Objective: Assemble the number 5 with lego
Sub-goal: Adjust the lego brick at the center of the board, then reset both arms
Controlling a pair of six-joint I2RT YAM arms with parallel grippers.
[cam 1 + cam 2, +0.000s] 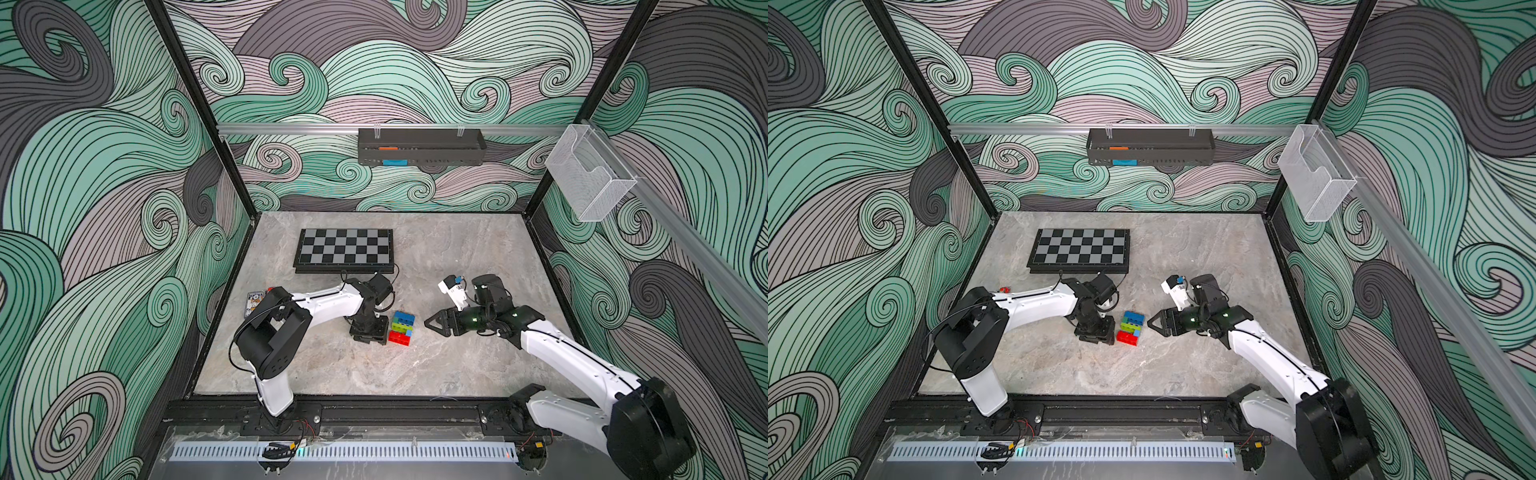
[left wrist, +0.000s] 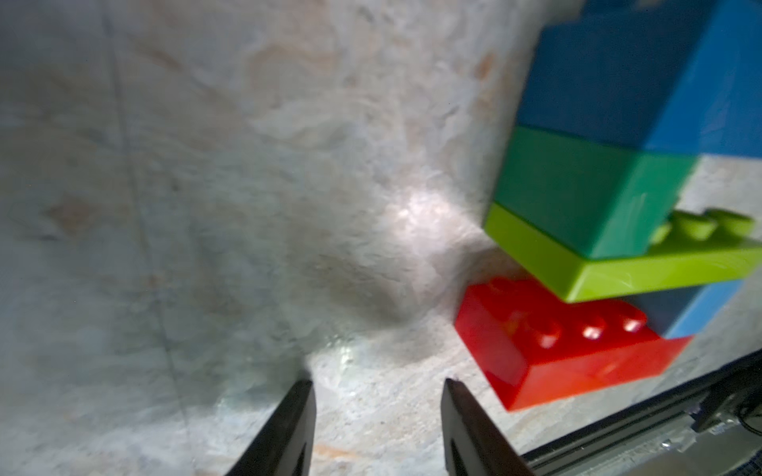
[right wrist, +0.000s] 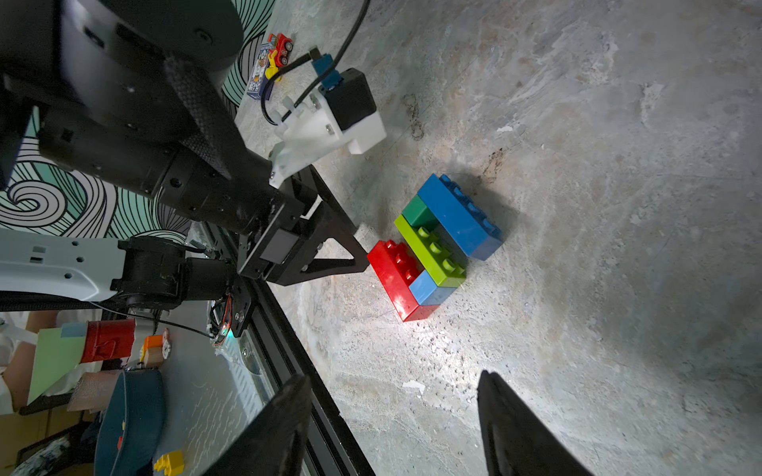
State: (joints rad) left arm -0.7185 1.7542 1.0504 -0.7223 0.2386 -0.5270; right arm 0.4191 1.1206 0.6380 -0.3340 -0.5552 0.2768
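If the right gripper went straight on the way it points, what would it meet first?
Likely the number 5: the open right gripper points at it, though height is unclear.
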